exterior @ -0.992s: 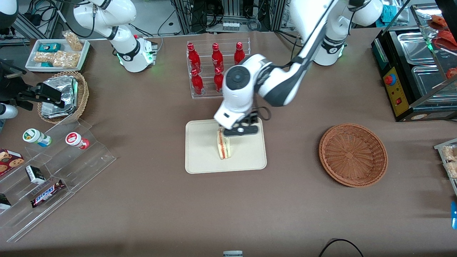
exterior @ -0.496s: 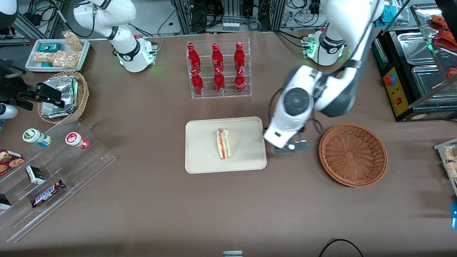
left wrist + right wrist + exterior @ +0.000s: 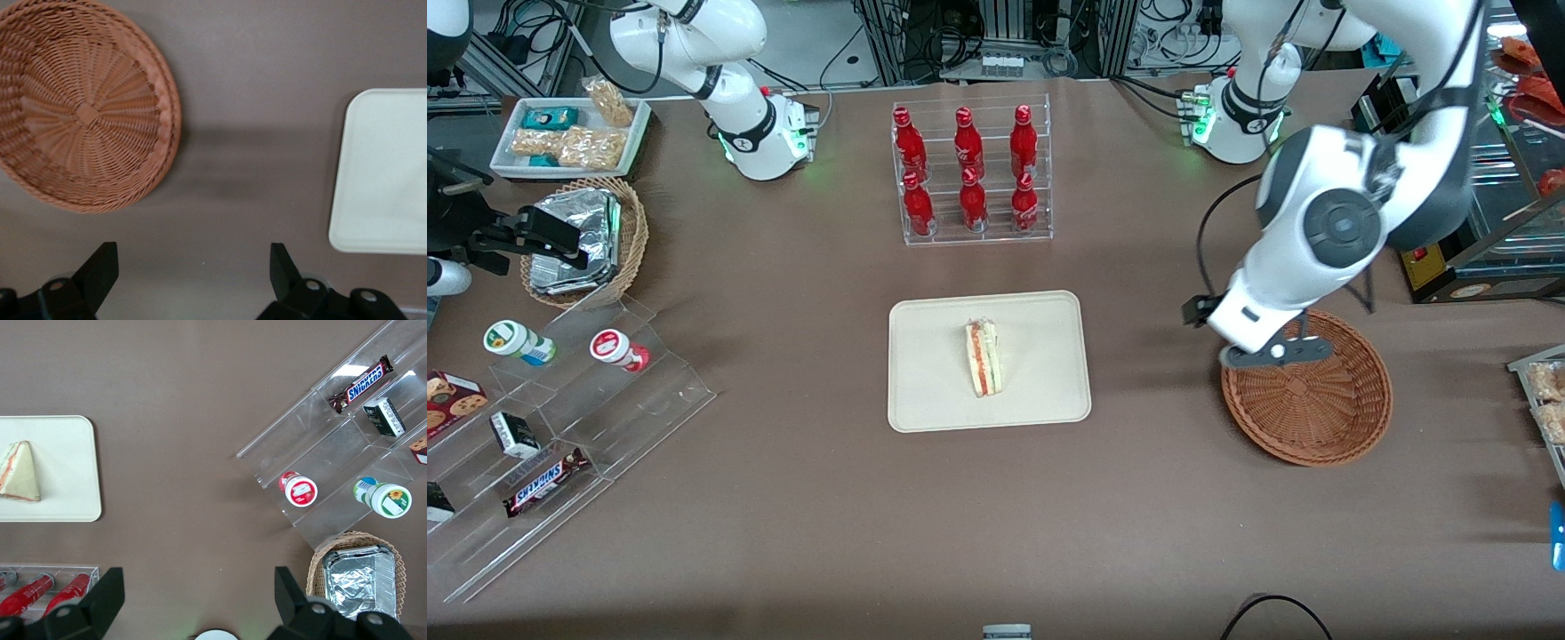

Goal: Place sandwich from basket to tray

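The wrapped sandwich lies on the cream tray at the table's middle; it also shows in the right wrist view on the tray. The reddish-brown basket holds nothing and stands toward the working arm's end; it also shows in the left wrist view, as does the tray's corner. My left gripper hangs above the basket's rim nearest the tray. It is open and holds nothing; in its wrist view only bare table lies between its fingers.
A clear rack of red bottles stands farther from the front camera than the tray. A tan basket of foil packs, a white snack tray and a clear tiered shelf lie toward the parked arm's end. A black appliance stands near the reddish-brown basket.
My left gripper rose from above the sandwich on the tray and swung away to above the basket's rim. The sandwich stays on the tray.
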Tool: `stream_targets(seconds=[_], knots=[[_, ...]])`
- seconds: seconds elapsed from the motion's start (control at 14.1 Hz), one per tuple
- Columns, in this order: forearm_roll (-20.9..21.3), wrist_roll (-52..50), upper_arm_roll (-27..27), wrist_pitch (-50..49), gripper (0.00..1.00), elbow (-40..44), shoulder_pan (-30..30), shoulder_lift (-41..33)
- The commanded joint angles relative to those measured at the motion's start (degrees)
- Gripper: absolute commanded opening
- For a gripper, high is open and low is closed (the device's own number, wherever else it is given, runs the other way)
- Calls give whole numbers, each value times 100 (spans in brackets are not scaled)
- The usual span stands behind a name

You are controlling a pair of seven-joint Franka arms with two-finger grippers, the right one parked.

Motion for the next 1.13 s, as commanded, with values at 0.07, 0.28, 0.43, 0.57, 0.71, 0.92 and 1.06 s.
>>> stream_targets(seconds=[0.07, 0.28, 0.43, 0.57, 0.71, 0.92, 1.06], knots=[[53, 554, -76, -499, 100, -213, 422, -706], [44, 1230, -523, -834, 100, -125, 1186, -979], [53, 1504, -639, -922, 100, -116, 1450, -1181], [70, 1654, -788, -957, 100, -107, 1688, -1366], [105, 1663, -771, -958, 100, 41, 1716, -1463], [114, 1646, -561, -1115, 100, 463, 1716, -1455], [97, 1602, -333, -1142, 100, 727, 1716, -1411]])
